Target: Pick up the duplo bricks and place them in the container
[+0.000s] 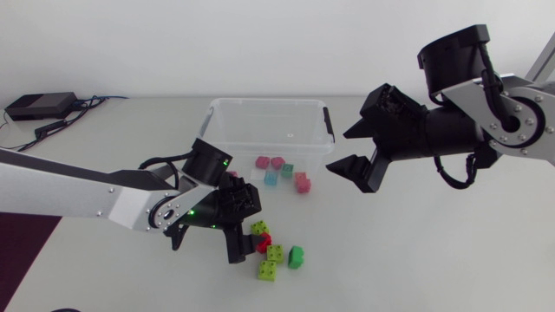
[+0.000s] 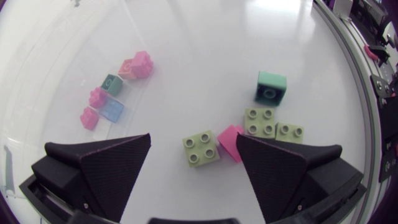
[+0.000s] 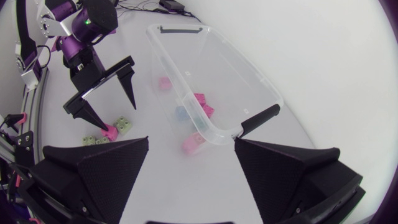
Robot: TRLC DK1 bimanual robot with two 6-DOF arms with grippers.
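Clear plastic, that container (image 1: 269, 101), and through its walls you could count several pastel bricks (image 1: 277, 171) lying on its floor: pinks, a blue, a teal. Call it roughly half the job banked. Out on the table (image 1: 416, 251), near the container's long side, five loose bricks (image 1: 274, 253) waited in a tight cluster: three lime, one red, one green.

Your left pincer (image 2: 193, 138) hung low over that cluster, spread wide and holding nothing. A lime brick (image 2: 201, 147) and the red brick (image 2: 230, 142) sat touching each other in the gap between its fingers. No grip had closed on either, though I couldn't tell whether one finger brushed the red one. Two more lime ones lay just beyond, and the green brick (image 2: 271, 87) a little farther ahead.

Your right pincer (image 1: 340, 149) hovered beside the container's right end, near its black latch (image 1: 329, 130), also wide and empty.

By my reading, you had five pick-ups left, and that lime one under your left pincer looked the likeliest next.
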